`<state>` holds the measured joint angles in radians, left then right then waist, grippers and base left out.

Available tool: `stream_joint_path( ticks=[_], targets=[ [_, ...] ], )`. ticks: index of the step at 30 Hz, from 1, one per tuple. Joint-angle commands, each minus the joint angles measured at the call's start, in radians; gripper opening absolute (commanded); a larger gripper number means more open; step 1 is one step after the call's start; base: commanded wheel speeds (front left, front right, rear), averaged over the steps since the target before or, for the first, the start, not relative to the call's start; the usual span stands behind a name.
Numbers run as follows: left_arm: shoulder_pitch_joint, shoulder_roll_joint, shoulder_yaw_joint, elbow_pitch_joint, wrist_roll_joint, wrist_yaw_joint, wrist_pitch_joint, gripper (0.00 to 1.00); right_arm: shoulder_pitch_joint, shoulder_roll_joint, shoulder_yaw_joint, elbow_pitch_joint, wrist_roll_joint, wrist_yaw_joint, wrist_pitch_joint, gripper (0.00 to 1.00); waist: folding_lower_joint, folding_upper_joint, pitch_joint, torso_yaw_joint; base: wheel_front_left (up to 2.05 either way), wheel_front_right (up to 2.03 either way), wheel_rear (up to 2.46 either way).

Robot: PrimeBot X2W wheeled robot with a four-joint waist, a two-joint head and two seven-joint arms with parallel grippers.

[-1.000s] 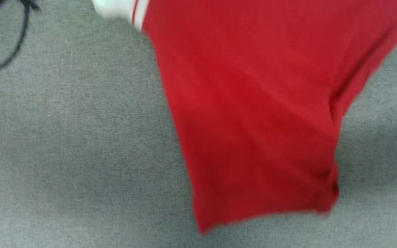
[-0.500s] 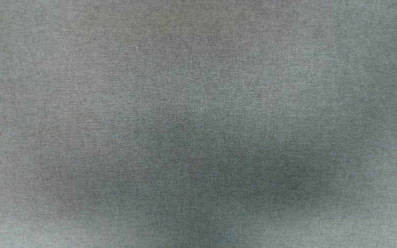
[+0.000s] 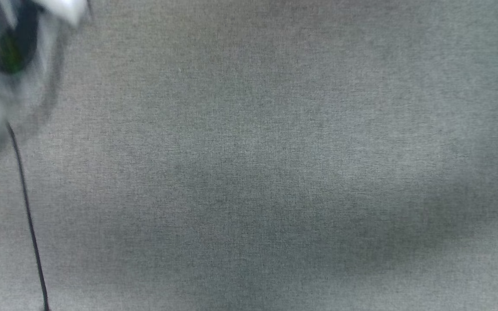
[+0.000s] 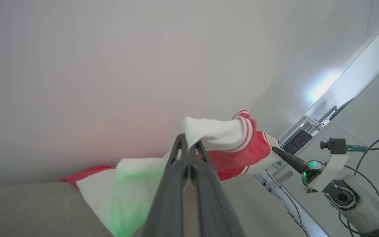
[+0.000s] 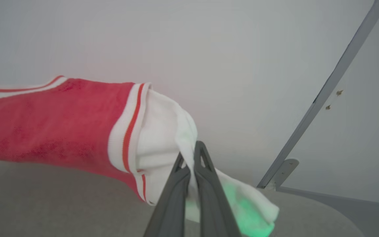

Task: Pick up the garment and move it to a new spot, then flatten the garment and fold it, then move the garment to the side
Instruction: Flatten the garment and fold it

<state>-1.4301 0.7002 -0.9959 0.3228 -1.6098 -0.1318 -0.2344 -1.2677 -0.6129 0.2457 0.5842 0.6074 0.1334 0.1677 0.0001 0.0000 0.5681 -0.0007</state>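
Your left tool is clamped on a white sleeve end of the garment, held up off the grey counter; your right tool pinches the other white end. Thin bites, both: stretch it too hard and a cuff could slip free.

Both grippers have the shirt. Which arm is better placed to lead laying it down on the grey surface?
Neither clearly: left gripper and right gripper are each shut on a white sleeve end of the garment, stretched between them. Lower both together.
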Motion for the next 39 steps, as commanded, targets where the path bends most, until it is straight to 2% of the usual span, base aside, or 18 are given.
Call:
stream_joint_path(
  ticks=[1, 3, 6, 11, 14, 19, 23, 28, 34, 39],
  targets=[
    [0.092, 0.03, -0.002, -0.066, 0.004, 0.003, -0.015, 0.0, 0.101, -0.013, 0.003, -0.051, 0.031, -0.005, 0.004, 0.0, -0.0001, 0.0, -0.015, -0.005, 0.0, 0.0, 0.0],
    [0.216, 0.063, -0.001, -0.159, 0.007, 0.003, -0.025, 0.0, 0.238, -0.036, -0.002, -0.13, 0.072, -0.005, 0.018, 0.0, -0.0001, 0.0, -0.027, -0.003, 0.0, 0.0, 0.0],
    [0.385, 0.107, -0.008, -0.237, 0.072, 0.003, -0.032, 0.0, 0.455, -0.064, -0.026, -0.258, 0.122, -0.005, 0.041, 0.0, -0.0001, 0.0, -0.048, 0.002, 0.0, 0.0, 0.0],
    [0.651, 0.086, 0.093, -0.309, 0.146, 0.003, -0.032, 0.0, 0.77, -0.083, -0.106, -0.459, 0.156, -0.005, 0.109, 0.0, -0.0001, 0.0, -0.086, 0.011, 0.0, 0.0, 0.0],
    [0.771, 0.068, 0.135, -0.349, 0.188, 0.003, -0.033, 0.0, 0.924, -0.071, -0.163, -0.557, 0.161, -0.005, 0.168, 0.0, -0.0001, 0.0, -0.111, 0.017, 0.0, 0.0, 0.0],
    [0.935, 0.078, 0.162, -0.372, 0.261, 0.003, -0.033, 0.0, 1.13, -0.038, -0.242, -0.689, 0.152, -0.003, 0.265, 0.0, -0.0001, 0.0, -0.15, 0.024, 0.0, 0.0, 0.0],
    [1.075, 0.096, 0.174, -0.417, 0.286, 0.003, -0.033, 0.0, 1.294, 0.013, -0.3, -0.782, 0.164, -0.003, 0.347, 0.0, -0.0001, 0.0, -0.171, 0.023, 0.0, 0.0, 0.0],
    [1.217, 0.12, 0.241, -0.493, 0.285, 0.003, -0.033, 0.0, 1.46, 0.034, -0.373, -0.874, 0.17, -0.003, 0.408, 0.0, -0.0001, 0.0, -0.173, 0.029, 0.0, 0.0, 0.0],
    [1.347, 0.15, 0.314, -0.577, 0.299, 0.003, -0.032, 0.0, 1.589, 0.065, -0.453, -0.969, 0.189, -0.003, 0.453, 0.0, -0.0001, 0.0, -0.157, 0.033, 0.0, 0.0, 0.0],
    [1.353, 0.128, 0.293, -0.567, 0.347, 0.003, -0.032, 0.0, 1.565, 0.081, -0.446, -0.975, 0.178, -0.003, 0.468, 0.0, -0.0001, 0.0, -0.147, 0.029, 0.0, 0.0, 0.0]
  ],
)
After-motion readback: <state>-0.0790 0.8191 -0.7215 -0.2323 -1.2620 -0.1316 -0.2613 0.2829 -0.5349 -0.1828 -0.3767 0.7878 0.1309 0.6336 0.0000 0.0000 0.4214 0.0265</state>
